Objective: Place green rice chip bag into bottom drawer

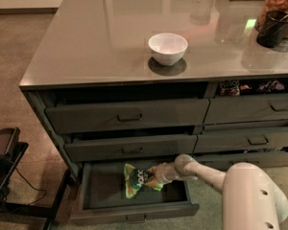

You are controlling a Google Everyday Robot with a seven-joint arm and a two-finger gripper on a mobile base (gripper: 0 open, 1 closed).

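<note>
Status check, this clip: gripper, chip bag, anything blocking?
Gripper inside the open bottom drawer, against the green rice chip bag. Bag lying on the drawer floor. Nothing visible blocking it.

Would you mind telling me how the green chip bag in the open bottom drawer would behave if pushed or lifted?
The green rice chip bag looks crumpled and glossy, so it is probably floppy, light and somewhat slippery. Lying on the bottom drawer floor, it should slide rather than roll. The gripper is beside it, inside the drawer.
</note>
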